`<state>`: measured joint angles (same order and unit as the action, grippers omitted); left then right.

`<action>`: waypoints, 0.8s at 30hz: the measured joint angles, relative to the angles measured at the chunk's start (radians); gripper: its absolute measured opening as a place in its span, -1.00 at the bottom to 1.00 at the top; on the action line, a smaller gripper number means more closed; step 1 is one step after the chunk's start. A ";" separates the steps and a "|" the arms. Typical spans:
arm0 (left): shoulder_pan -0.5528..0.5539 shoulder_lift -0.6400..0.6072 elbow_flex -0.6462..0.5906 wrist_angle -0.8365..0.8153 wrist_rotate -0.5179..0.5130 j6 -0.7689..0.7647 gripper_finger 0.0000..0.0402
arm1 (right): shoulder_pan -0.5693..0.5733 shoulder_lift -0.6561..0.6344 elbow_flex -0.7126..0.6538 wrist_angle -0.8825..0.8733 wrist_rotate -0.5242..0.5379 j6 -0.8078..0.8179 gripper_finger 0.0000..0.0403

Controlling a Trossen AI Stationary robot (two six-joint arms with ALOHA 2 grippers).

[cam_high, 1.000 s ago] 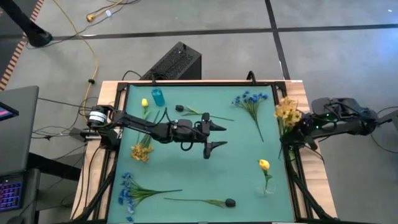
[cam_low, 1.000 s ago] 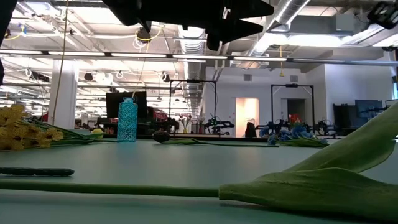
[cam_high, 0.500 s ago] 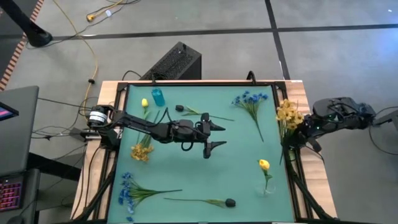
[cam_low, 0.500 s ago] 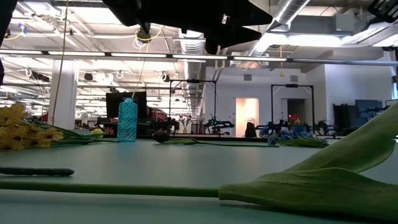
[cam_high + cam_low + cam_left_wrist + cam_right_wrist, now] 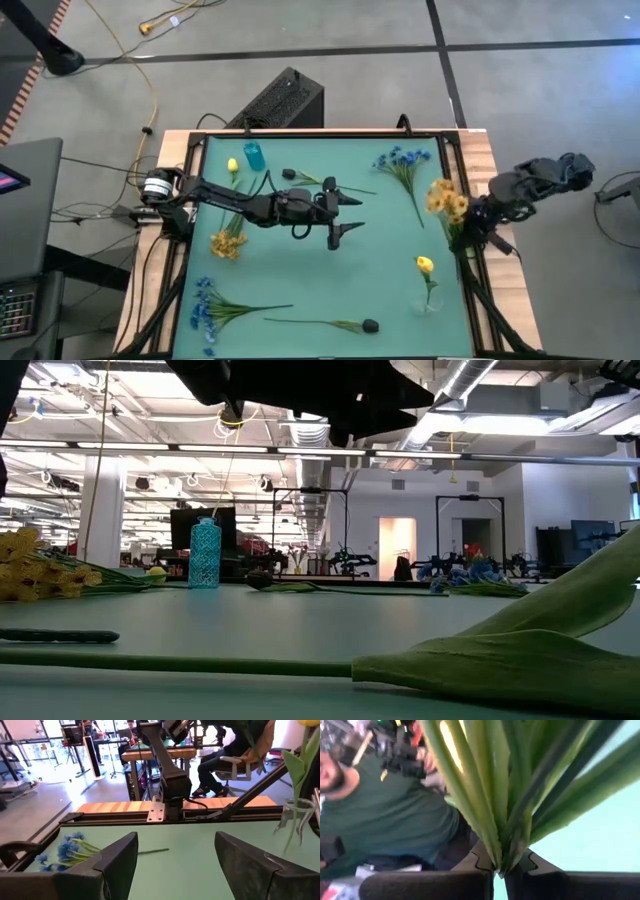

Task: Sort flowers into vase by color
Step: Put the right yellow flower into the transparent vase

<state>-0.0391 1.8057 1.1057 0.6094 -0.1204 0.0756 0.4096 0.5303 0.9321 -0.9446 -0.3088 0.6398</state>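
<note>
My right gripper [image 5: 472, 224] is at the table's right edge, shut on a yellow blossom cluster sprig [image 5: 444, 200]. My left gripper [image 5: 347, 214] hangs open above the table's middle, touching nothing. A blue vase [image 5: 254, 156] stands near the far edge. A clear glass vase [image 5: 428, 296] near the right edge holds a yellow bud [image 5: 425, 265]. Lying flat on the mat are a yellow bud [image 5: 233, 166], a dark bud [image 5: 288, 174], a blue cluster [image 5: 401, 160], a second yellow cluster [image 5: 227, 243], another blue cluster [image 5: 205, 300] and another dark bud [image 5: 370, 325]. My right gripper pinches the sprig's bundled green stems and leaves [image 5: 506, 851] between its two fingers [image 5: 481, 861], well below the blossoms. The sprig is lifted clear of the table, and its blossoms reach out over the mat's right edge.
A black frame [image 5: 300, 134] borders the green mat. The right arm's base [image 5: 478, 250] stands close to the glass vase. In the low view a long stem and leaf [image 5: 520, 650] lie across the near mat. A person in a green shirt [image 5: 385, 815] is beyond the table.
My right gripper has shifted a little along the table's right edge toward the near edge, turning at the wrist. The yellow cluster it holds has moved with it, a little farther in over the mat's right edge.
</note>
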 joint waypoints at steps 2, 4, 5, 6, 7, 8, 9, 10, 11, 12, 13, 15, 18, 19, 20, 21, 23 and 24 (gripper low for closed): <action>0.000 0.000 0.000 0.000 0.000 0.019 0.26 | 0.042 0.010 0.024 -0.014 0.010 0.045 -0.78; 0.000 0.000 0.000 0.001 0.000 0.030 0.26 | 0.087 0.007 0.056 -0.024 0.066 0.104 -0.78; 0.000 0.000 0.000 0.001 0.000 0.036 0.26 | 0.109 0.005 0.074 -0.023 0.097 0.129 -0.78; 0.000 0.000 0.000 0.001 0.000 0.038 0.26 | 0.134 0.003 0.089 -0.019 0.129 0.150 -0.78; 0.000 0.000 0.000 0.001 0.000 0.042 0.26 | 0.159 0.002 0.101 -0.014 0.160 0.164 -0.78; 0.000 0.000 0.000 0.000 0.000 0.042 0.26 | 0.184 0.004 0.105 -0.007 0.191 0.177 -0.78; 0.000 0.000 0.000 -0.001 0.000 0.041 0.26 | 0.211 0.007 0.104 -0.007 0.208 0.188 -0.78; 0.000 0.000 0.000 -0.004 0.000 0.038 0.26 | 0.236 0.011 0.103 -0.012 0.222 0.198 -0.78; 0.000 0.000 0.000 -0.010 0.000 0.037 0.26 | 0.260 0.022 0.102 -0.013 0.242 0.203 -0.78; 0.000 0.000 0.000 -0.018 0.000 0.036 0.26 | 0.284 0.030 0.101 -0.006 0.256 0.205 -0.78; 0.000 0.000 0.000 -0.023 0.000 0.036 0.26 | 0.310 0.044 0.101 0.008 0.265 0.204 -0.78; 0.000 0.000 0.000 -0.023 0.000 0.036 0.26 | 0.363 0.078 0.101 0.064 0.285 0.192 -0.78; 0.001 0.000 0.000 -0.015 0.000 0.037 0.26 | 0.440 0.135 0.101 0.148 0.328 0.145 -0.78; 0.003 0.000 0.000 -0.015 0.000 0.036 0.26 | 0.466 0.155 0.101 0.167 0.345 0.130 -0.78; 0.003 0.000 0.000 -0.014 0.000 0.036 0.26 | 0.494 0.176 0.101 0.178 0.366 0.118 -0.78; 0.003 0.000 0.000 -0.011 0.000 0.036 0.26 | 0.522 0.199 0.101 0.178 0.396 0.112 -0.78; 0.003 0.000 0.000 -0.007 0.000 0.036 0.26 | 0.579 0.242 0.101 0.162 0.463 0.104 -0.78; 0.003 0.000 0.000 -0.006 0.000 0.035 0.26 | 0.607 0.264 0.101 0.159 0.488 0.096 -0.78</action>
<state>-0.0357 1.8059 1.1057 0.6039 -0.1201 0.1110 1.0162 0.7941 1.0330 -0.7855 0.1793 0.7358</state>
